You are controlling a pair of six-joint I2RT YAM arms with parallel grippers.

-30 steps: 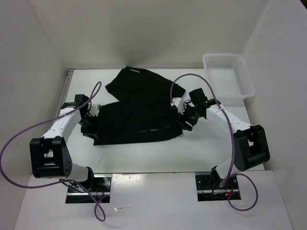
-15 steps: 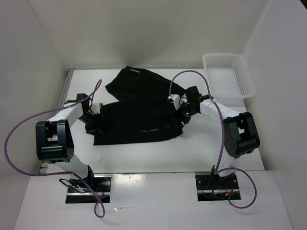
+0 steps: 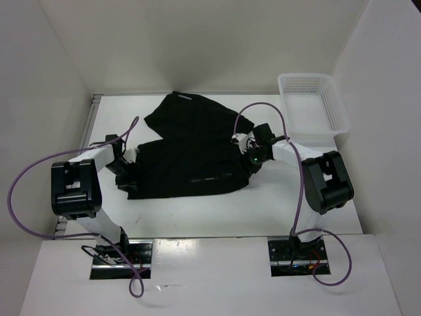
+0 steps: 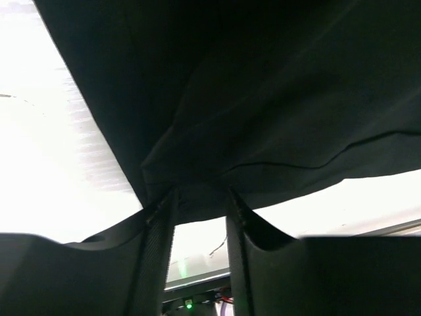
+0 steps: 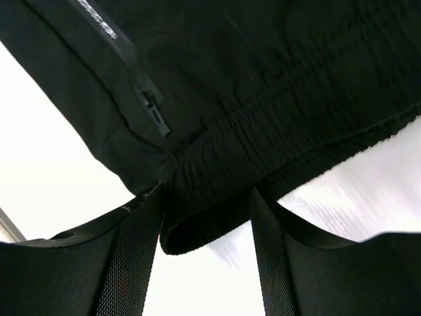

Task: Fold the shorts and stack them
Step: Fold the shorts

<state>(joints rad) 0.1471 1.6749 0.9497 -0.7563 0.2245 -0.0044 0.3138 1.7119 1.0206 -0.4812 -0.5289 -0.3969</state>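
The black shorts (image 3: 187,168) lie flat on the white table, with one leg spread towards the back that bears a pale mark (image 3: 186,97). My left gripper (image 3: 126,172) is at their left edge. In the left wrist view it (image 4: 200,194) is open, fingers fairly close, with a fabric corner (image 4: 191,178) at the tips. My right gripper (image 3: 251,162) is at their right edge. In the right wrist view it (image 5: 207,191) is partly open, with the gathered waistband (image 5: 296,125) between the fingers and a zip pocket (image 5: 150,108) beside it.
A white mesh basket (image 3: 312,102) stands at the back right of the table. White walls close in the left, back and right. Purple cables loop from both arms over the table's sides.
Both arms have swung in and their elbows have moved forward and down. Both grippers have pushed in against the shorts' left and right edges. The shorts have hardly shifted.
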